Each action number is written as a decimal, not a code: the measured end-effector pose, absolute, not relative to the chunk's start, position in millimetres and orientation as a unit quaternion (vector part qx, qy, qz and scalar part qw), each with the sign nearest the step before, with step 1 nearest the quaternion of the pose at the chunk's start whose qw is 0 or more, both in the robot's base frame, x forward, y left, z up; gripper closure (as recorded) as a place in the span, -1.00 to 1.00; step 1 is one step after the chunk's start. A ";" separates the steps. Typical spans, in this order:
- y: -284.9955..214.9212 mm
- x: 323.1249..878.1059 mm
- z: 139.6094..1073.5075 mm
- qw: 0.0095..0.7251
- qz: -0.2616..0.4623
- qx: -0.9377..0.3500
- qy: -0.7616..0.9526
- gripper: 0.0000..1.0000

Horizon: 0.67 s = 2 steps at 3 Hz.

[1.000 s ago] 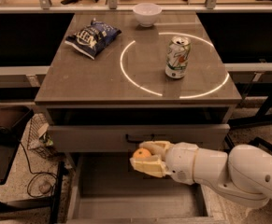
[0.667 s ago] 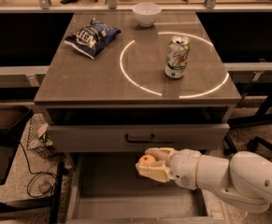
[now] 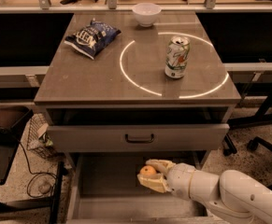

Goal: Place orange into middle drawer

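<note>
1. My gripper [image 3: 150, 173]: low in view, right of ctr, inside the outline of the open drawer. Two tan fingers [image 3: 157, 164] closed round the fruit, one above and one below. Holding, not empty.
2. Orange [image 3: 148, 171]: small, round, sits btwn my fingers, top side showing. Located over the middle drawer's floor, just below the drawer front above it. Whether it touches the floor: can't tell.
3. Middle drawer [image 3: 103, 181]: pulled out toward the camera, grey flat floor, low side walls. Nothing in it apart from my gripper w/ the fruit.
4. My arm [image 3: 229, 195]: white, rounded segments, comes in from the lower-right corner, reaching left into the drawer.
5. Top drawer front [image 3: 98, 138]: grey, dark bar handle [image 3: 139, 138] at ctr, slightly out from the cabinet.
6. Cabinet top [image 3: 89, 73]: grey-brown, w/ a white circle [image 3: 126, 76] marked on its right half.
7. Soda can [image 3: 177, 57]: upright, green-and-white, inside the circle, right of ctr.
8. Chip bag [image 3: 92, 36]: blue, lying flat, back-left of the top, outside the circle.
9. White bowl [image 3: 146, 14]: at the back edge, near ctr, upright.
10. Wire basket [image 3: 37, 134]: on the floor, left of the cabinet, w/ a dark cable [image 3: 30, 181] coiled just below it.
</note>
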State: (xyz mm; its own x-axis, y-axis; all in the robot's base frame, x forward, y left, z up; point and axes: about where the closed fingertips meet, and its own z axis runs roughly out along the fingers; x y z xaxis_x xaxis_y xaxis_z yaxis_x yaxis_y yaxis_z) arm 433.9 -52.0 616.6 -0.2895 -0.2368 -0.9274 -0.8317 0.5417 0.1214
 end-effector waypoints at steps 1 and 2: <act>-49.1 436.1 613.4 0.473 0.317 -0.363 0.738 1.00; -32.6 449.1 595.0 0.467 0.334 -0.370 0.730 1.00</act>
